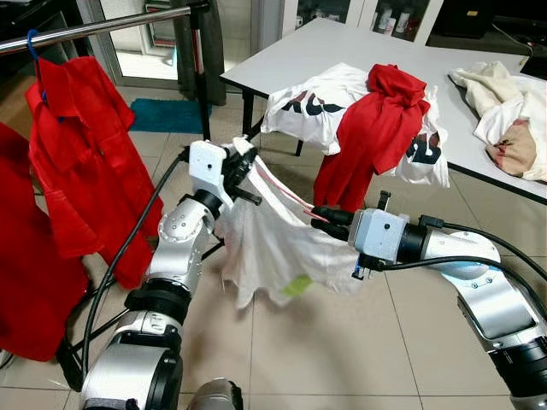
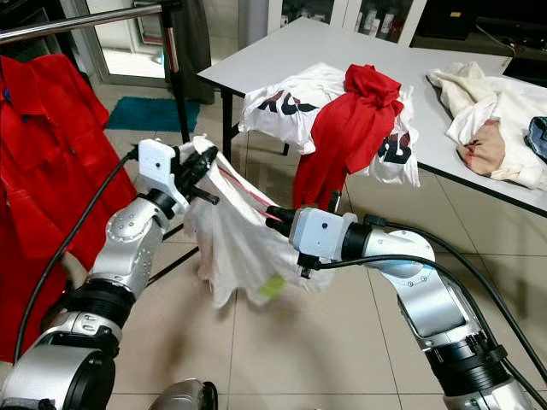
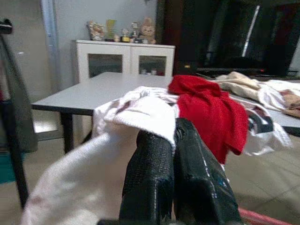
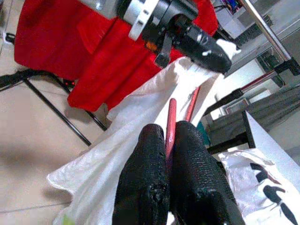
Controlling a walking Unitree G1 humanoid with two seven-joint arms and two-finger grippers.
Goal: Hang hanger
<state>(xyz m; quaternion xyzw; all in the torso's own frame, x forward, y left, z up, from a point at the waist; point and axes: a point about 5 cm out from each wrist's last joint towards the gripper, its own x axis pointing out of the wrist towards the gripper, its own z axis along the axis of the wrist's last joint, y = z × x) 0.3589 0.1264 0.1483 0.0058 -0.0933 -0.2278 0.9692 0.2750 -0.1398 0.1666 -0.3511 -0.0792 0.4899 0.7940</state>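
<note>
A white garment [image 1: 269, 248] hangs between my two grippers over the floor, with a pink-red hanger [image 1: 278, 188] running through its top edge. My left gripper [image 1: 244, 162] is shut on the garment's upper corner; its fingers [image 3: 173, 187] press together under white cloth. My right gripper [image 1: 320, 218] is shut on the hanger's thin red bar [image 4: 169, 126], seen between its black fingers [image 4: 150, 183]. The metal clothes rail [image 1: 94, 27] runs across the upper left, with a red shirt [image 1: 81, 154] hanging from it on a blue hook.
A grey table [image 1: 342, 43] stands behind, with a white printed shirt [image 1: 312, 107], a red garment [image 1: 380, 120] draped over its edge and cream clothes [image 1: 504, 111] at the right. More red cloth [image 1: 30, 282] hangs at far left. The rack's black legs [image 1: 94, 329] cross the floor.
</note>
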